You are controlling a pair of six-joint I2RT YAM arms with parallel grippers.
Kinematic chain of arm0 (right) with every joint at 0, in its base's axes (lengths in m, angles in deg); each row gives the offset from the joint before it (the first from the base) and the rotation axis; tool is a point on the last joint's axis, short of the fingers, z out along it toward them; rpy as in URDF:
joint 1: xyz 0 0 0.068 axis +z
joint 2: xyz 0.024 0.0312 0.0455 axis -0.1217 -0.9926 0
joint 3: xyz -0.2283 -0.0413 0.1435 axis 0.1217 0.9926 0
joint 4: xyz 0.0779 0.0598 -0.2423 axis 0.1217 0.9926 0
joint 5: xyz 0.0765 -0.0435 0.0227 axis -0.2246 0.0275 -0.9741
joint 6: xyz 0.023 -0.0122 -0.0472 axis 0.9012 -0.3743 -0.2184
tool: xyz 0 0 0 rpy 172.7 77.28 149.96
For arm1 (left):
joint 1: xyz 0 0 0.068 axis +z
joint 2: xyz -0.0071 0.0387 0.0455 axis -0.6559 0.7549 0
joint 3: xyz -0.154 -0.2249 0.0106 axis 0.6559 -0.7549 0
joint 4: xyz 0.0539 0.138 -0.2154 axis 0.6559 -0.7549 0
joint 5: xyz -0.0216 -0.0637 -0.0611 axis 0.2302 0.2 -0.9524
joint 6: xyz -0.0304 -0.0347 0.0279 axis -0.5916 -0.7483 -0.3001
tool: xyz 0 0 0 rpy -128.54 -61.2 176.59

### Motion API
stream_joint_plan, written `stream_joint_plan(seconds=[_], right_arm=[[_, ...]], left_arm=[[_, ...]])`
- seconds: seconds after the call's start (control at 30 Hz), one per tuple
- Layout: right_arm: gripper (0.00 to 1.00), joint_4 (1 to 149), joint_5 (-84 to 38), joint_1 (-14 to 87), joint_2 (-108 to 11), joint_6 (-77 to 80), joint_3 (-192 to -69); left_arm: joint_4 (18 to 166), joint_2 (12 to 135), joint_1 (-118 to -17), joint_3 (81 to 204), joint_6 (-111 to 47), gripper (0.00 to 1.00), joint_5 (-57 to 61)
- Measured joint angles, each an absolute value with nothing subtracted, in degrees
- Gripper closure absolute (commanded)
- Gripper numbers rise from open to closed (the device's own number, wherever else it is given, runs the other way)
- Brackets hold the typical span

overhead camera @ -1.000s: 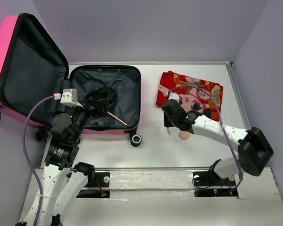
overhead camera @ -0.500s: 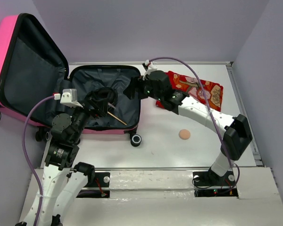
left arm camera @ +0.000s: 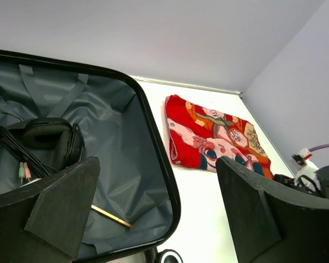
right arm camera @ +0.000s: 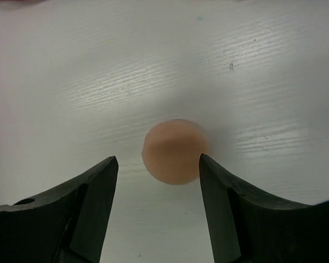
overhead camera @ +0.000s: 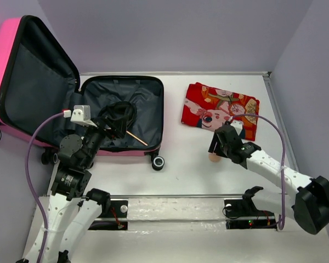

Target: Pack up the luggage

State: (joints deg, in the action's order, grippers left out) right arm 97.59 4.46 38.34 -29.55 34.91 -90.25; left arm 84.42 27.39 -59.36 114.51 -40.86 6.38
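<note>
Right claw (right arm camera: pixel 157 160) points down, spread wide around a peach ball (right arm camera: pixel 174 152), gripping nothing.

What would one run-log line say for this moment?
right gripper: open, over peach ball | left gripper: open, above luggage | headphones: inside luggage

The luggage (overhead camera: pixel 0 60) has a glossy pink plastic shell and matt grey fabric lining (left arm camera: pixel 131 159). The printed cloth (overhead camera: pixel 219 107) looks soft; the ball (right arm camera: pixel 174 150) is smooth and matt, the table (right arm camera: pixel 71 66) faintly grained

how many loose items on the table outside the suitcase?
2: red printed cloth at the far right; small peach ball nearer, under the open right hand. More may be hidden.
</note>
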Motion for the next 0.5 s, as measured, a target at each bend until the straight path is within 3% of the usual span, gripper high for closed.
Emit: stream_joint_plan(seconds=[0.07, 0.2, 0.23, 0.3, 0.33, 0.5], right_arm=[[0.35, 98.42, 4.98, 38.32, -31.65, 36.50, -90.10], [0.47, 98.45, 5.92, 38.06, -39.74, 38.16, -91.41], [0.62, 98.47, 6.10, 38.06, -42.76, 38.62, -92.00], [0.78, 98.25, 6.51, 38.08, -46.23, 39.04, -92.90], [0.92, 98.14, 6.42, 38.06, -47.17, 39.36, -93.90], [0.93, 98.47, 6.45, 38.58, -45.55, 38.82, -94.60]], left_arm=[[84.40, 27.13, -59.64, 114.51, -40.86, 0.02, 6.38], [84.42, 26.60, -59.84, 114.51, -40.86, 0.02, 6.42], [84.40, 26.36, -59.99, 114.51, -40.86, 0.02, 6.57], [84.42, 25.97, -60.06, 114.51, -40.86, 0.02, 6.72], [84.42, 25.75, -60.19, 114.51, -40.86, 0.02, 6.83], [84.40, 25.57, -60.91, 114.51, -40.84, 0.02, 6.99]])
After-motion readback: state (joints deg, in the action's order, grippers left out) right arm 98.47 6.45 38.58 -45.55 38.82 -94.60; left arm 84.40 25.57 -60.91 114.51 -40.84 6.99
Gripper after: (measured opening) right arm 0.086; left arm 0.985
